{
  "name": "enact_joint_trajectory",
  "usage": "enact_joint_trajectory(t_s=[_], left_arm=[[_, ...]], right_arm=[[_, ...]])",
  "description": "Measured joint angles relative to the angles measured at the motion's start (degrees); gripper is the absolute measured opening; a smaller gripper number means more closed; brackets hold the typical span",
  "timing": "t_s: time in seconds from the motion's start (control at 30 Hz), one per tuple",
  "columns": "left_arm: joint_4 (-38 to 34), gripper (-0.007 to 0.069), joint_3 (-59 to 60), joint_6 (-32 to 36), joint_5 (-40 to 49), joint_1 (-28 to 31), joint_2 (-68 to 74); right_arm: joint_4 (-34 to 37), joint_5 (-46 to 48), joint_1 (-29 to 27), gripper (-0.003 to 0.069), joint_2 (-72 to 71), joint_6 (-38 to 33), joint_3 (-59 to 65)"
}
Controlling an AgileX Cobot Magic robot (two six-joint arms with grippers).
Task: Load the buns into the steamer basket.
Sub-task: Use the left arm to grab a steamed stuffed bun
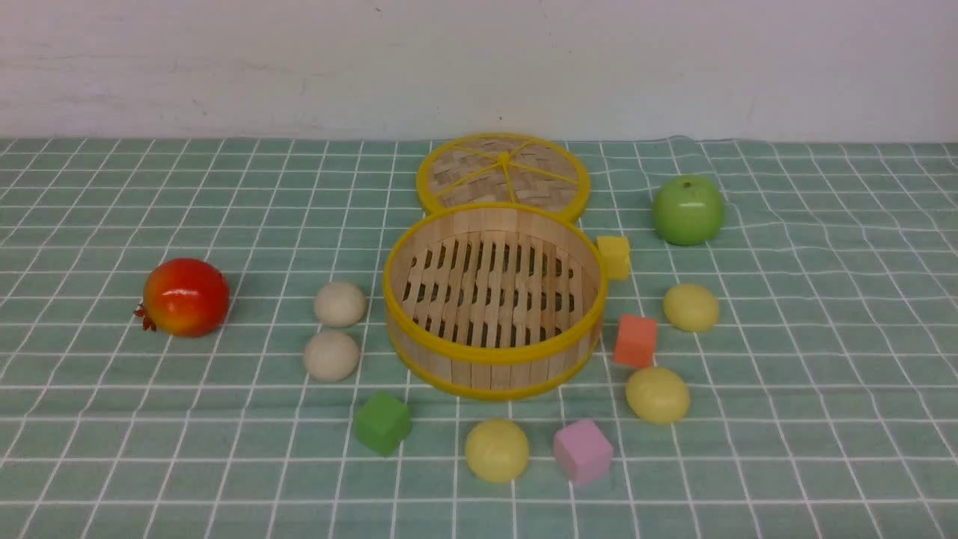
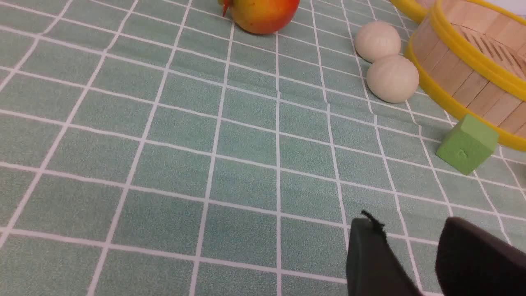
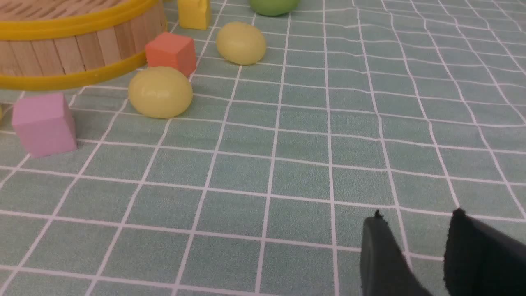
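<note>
Pre-grasp: five small dome-shaped buns around the empty round light-wood steamer basket. Both spread, holding nothing: left end effector, right end effector. Next, likely: reach a bun beside the basket, then clear the rim.

It looked like a staged test bench, not a kitchen: a green checked tablecloth against a bare white wall, laid with a steamer basket, a glossy pomegranate, a green apple and coloured cubes.
</note>
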Motion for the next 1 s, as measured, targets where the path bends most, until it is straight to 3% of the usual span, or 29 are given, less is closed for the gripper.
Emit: enact_joint_trajectory(t_s=[0.83, 0.97, 1.0], left_arm=[[-0.43, 0.0238, 0.0, -0.13, -0.44, 0.0, 0.0], [-6.43, 0.0238, 0.0, -3.71, -5.11, 0.0, 0.0], [-11.04, 0.0238, 0.0, -7.01, -8.73, 0.0, 0.0]], right_arm=[[0.0, 0.0, 0.0, 0.024, 0.0, 0.0, 0.0], [0.12, 0.0, 0.0, 0.024, 0.0, 0.0, 0.0], [0.12, 0.0, 0.0, 0.024, 0.0, 0.0, 0.0]])
